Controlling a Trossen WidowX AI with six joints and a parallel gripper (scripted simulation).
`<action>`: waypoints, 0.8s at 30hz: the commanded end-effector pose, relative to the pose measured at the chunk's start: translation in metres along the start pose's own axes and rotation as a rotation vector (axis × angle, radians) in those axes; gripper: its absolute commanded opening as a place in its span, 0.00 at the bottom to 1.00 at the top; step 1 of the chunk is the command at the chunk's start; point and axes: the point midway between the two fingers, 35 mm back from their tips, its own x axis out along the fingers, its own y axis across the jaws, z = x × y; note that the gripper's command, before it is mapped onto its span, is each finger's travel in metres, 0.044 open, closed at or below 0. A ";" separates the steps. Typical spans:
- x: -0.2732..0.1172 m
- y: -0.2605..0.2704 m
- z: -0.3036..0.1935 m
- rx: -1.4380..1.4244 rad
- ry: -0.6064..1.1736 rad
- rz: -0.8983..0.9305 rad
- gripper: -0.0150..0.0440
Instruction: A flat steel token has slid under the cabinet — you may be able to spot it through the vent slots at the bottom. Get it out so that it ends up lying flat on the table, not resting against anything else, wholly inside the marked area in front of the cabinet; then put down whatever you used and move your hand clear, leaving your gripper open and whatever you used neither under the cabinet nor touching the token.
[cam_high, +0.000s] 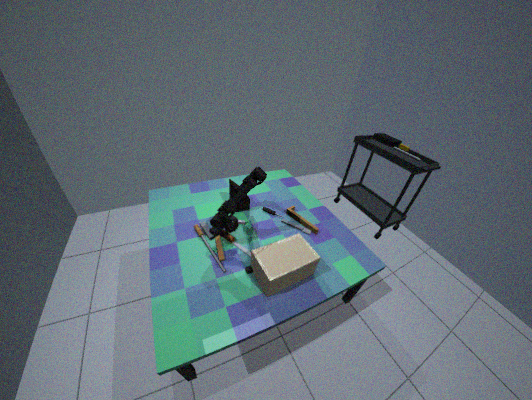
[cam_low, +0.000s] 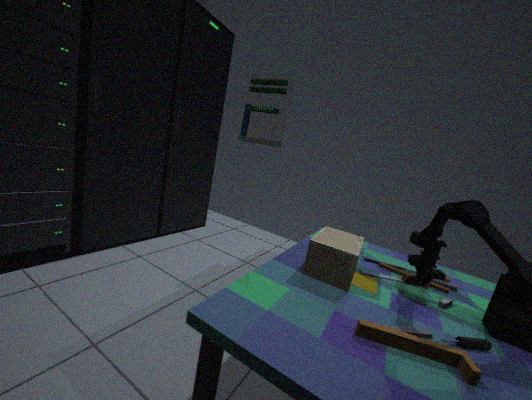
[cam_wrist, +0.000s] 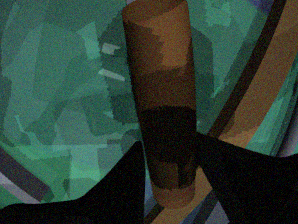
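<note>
The cabinet, a pale tan box (cam_high: 285, 260) (cam_low: 332, 260), stands on the table (cam_high: 170, 325) (cam_low: 300, 345). My gripper (cam_high: 225, 233) (cam_low: 419, 282) (cam_wrist: 166, 141) is low over the tools on the cabinet's near side. Its fingers are parted, one on each side of an orange-brown tool handle (cam_high: 229, 237) (cam_wrist: 162, 65), almost touching it; a thin gap shows at the left finger. A pale shaft (cam_high: 242, 246) runs from this handle towards the cabinet. A yellow patch (cam_low: 365, 283) lies beside the cabinet. I cannot see the token or the vent slots.
A rod with an orange handle (cam_high: 199, 230) and a wooden stick (cam_high: 220, 248) lie by the gripper. A wooden hooked bar (cam_high: 302, 220) (cam_low: 410, 345) and a black-handled tool (cam_high: 269, 211) (cam_low: 474, 343) lie on the other side. A small grey block (cam_low: 445, 303) is near the hand.
</note>
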 end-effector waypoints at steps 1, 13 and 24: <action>0.000 0.000 0.000 0.000 0.000 0.001 0.51; 0.000 0.000 0.000 0.002 0.000 0.001 0.25; 0.000 -0.001 0.019 0.037 -0.003 0.002 0.25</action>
